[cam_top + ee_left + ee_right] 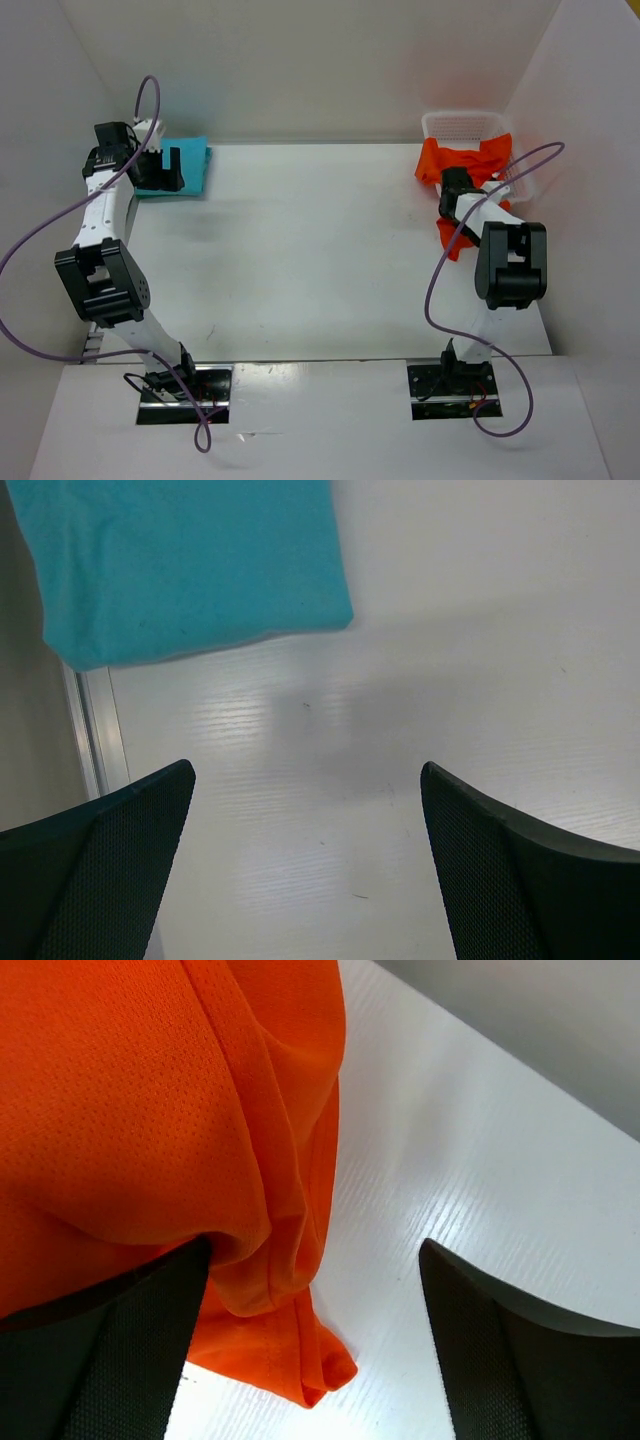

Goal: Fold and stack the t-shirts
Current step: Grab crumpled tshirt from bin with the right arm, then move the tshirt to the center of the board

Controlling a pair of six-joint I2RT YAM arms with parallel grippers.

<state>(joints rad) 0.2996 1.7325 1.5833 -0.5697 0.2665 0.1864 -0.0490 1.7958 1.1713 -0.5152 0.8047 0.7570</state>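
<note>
A folded turquoise-blue t-shirt lies at the far left corner of the table; it fills the upper left of the left wrist view. My left gripper hangs over its near edge, open and empty. The orange-red t-shirt spills out of the white mesh basket onto the table at the far right. My right gripper is open at that shirt; the cloth lies behind its left finger in the right wrist view. The dark green t-shirt is out of view.
White walls close in the table at the back and both sides. The basket stands against the far right wall. Purple cables loop off both arms.
</note>
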